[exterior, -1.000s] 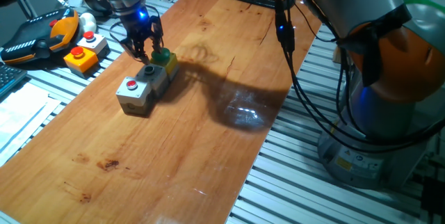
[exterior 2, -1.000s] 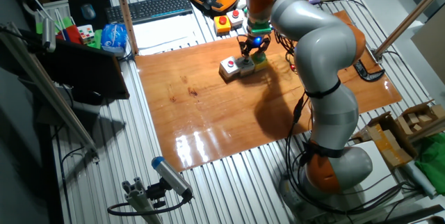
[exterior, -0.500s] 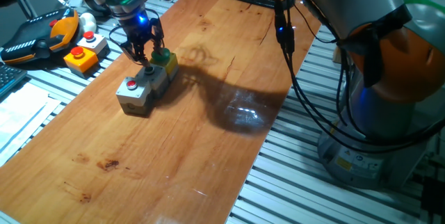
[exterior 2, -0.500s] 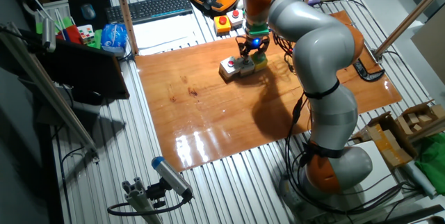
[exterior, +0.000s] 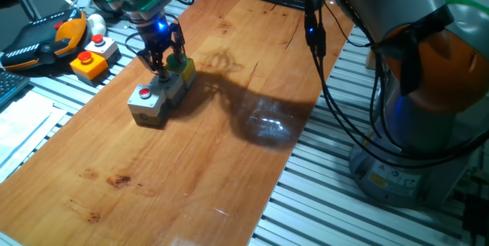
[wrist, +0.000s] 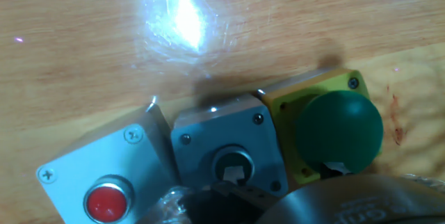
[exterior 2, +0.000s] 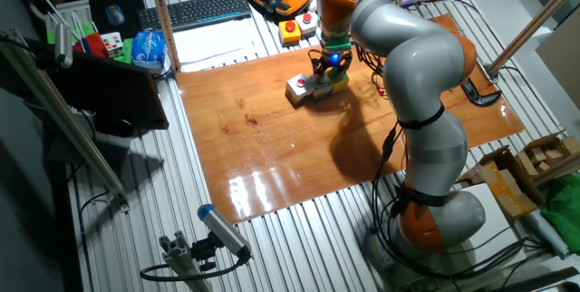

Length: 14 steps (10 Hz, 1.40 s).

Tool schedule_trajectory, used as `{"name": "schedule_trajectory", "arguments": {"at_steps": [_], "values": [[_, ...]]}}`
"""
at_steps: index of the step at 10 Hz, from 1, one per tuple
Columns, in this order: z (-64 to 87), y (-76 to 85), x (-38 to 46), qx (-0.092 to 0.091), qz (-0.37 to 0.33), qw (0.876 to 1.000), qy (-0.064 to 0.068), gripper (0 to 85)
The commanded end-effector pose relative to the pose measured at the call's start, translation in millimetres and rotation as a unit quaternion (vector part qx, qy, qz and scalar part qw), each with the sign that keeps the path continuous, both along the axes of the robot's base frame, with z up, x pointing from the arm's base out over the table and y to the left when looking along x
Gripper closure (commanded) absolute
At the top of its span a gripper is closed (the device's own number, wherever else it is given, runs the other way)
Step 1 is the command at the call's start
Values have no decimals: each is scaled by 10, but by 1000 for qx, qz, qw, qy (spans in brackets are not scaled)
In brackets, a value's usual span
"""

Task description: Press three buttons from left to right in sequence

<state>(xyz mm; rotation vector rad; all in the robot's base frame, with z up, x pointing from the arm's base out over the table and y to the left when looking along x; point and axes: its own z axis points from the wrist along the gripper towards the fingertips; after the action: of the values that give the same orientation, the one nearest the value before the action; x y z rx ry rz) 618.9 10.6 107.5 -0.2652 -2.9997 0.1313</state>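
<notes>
The three buttons [exterior: 161, 89] are set in a joined row on the wooden bench [exterior: 229, 124]. The claw [exterior: 162, 64] is held directly over the middle box [wrist: 228, 156]; it is partly open.

- One fixed view sits above the table's edge, looking along the wooden board [exterior: 229, 124] toward the three buttons [exterior: 162, 89], with the arm's base close on the right.
- The other fixed view looks down from high and far back, taking in the whole board [exterior 2: 272, 138] and arm.
- Hand view points straight down, very near, filling up with the three buttons [wrist: 229, 154].
- All three share that button row.
</notes>
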Motion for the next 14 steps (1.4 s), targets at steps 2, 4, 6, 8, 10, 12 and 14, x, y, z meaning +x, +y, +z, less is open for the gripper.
{"name": "schedule_trajectory", "arguments": {"at_steps": [2, 4, 6, 8, 10, 12, 14], "values": [[-12, 8, -20, -11, -2, 1000, -1, 260], [-25, -11, -16, -14, -2, 1000, -2, 250], [-35, -23, -14, -12, -3, 1000, -2, 250], [-41, -27, -12, -13, -3, 1000, -3, 247], [-50, -36, -9, -16, -3, 1000, -5, 243], [-56, -36, -4, -15, -3, 1000, -6, 240], [-83, -35, 12, -15, -2, 1000, -8, 237]]}}
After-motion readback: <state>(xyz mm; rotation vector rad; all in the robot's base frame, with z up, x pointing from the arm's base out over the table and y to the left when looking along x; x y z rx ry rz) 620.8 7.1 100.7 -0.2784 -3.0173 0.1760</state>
